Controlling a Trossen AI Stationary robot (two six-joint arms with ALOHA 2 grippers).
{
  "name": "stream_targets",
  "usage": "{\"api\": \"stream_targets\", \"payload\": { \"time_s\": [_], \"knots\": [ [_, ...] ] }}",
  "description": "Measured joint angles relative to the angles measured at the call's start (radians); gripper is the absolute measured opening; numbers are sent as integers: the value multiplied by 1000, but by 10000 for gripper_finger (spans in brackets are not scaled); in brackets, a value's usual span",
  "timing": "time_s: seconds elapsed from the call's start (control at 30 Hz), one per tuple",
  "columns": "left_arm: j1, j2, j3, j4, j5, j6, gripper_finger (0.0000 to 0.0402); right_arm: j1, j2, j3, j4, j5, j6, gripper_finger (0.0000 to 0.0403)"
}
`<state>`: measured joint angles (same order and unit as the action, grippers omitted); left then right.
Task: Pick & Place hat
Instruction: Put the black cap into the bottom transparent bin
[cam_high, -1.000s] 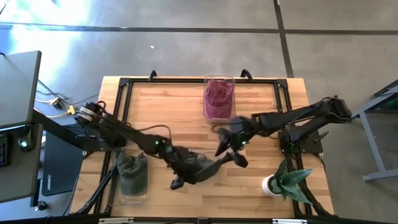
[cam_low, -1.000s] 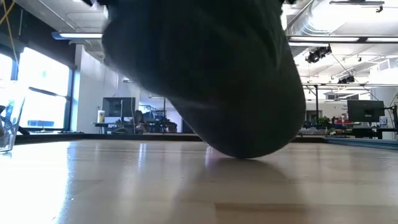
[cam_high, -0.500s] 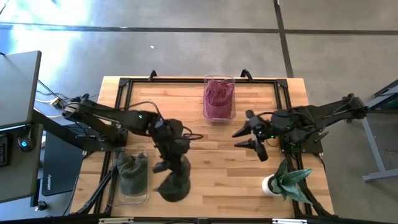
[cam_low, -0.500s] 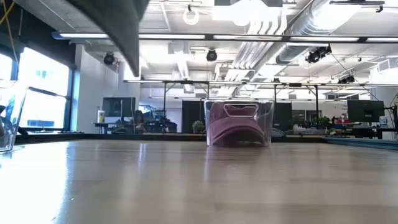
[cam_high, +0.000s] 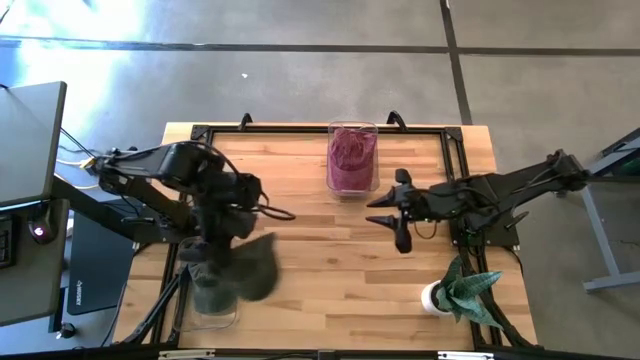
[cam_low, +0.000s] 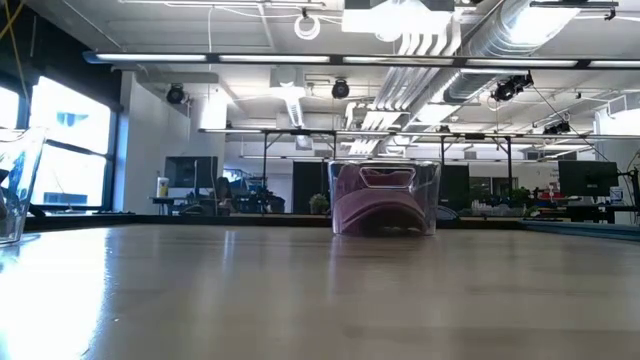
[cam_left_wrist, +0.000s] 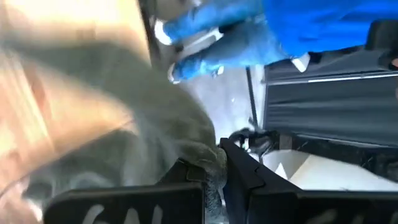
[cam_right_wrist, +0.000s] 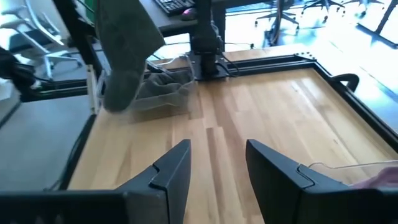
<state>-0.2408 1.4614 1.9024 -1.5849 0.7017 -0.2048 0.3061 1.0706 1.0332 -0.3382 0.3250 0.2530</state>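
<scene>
A dark grey-green hat (cam_high: 252, 270) hangs from my left gripper (cam_high: 228, 238), which is shut on it above the table's near left corner. In the right wrist view the hat (cam_right_wrist: 124, 53) dangles just over a clear bin (cam_right_wrist: 163, 93). That bin (cam_high: 213, 288) holds another green hat. My right gripper (cam_high: 392, 212) hovers open over the table's middle right, with nothing between its fingers (cam_right_wrist: 174, 168). A maroon hat (cam_high: 350, 158) lies in a second clear bin (cam_low: 385, 198) at the far edge. My left gripper pinches a bunched bit of the hat's cloth (cam_left_wrist: 200, 160) between its two fingers, slanting down from above. One layer or several, I cannot tell. The hat hangs slack below the fingers, clear of the table, its lower end (cam_right_wrist: 117, 99) by the bin's rim.
A potted plant (cam_high: 462, 292) stands at the near right corner. A dark frame (cam_high: 300, 130) runs round the table's edge. Bare wood (cam_high: 330, 250) lies between the two arms. Beyond the left edge stand a desk and cables (cam_high: 80, 160).
My left gripper has risen and swung toward the table's left edge, lifting the hat off the middle of the table and carrying it over the near left bin. My right gripper has drawn back from the hat toward the right and far side and tipped more level.
</scene>
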Motion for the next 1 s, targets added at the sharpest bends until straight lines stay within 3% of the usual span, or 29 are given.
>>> {"api": "stream_targets", "payload": {
  "time_s": [0.27,0.57,0.8,1.0],
  "knots": [
    [-97,-68,-38,12,9,-36,10,-5,78,0,76,18,5,149],
    [-270,-122,-199,11,-45,-130,10,-10,132,0,182,7,9,145],
    [-344,-147,-220,15,4,-227,10,-28,134,-1,213,9,15,146],
    [-383,-152,-232,18,-92,-195,10,-47,134,-1,251,8,19,145]
  ]
}}
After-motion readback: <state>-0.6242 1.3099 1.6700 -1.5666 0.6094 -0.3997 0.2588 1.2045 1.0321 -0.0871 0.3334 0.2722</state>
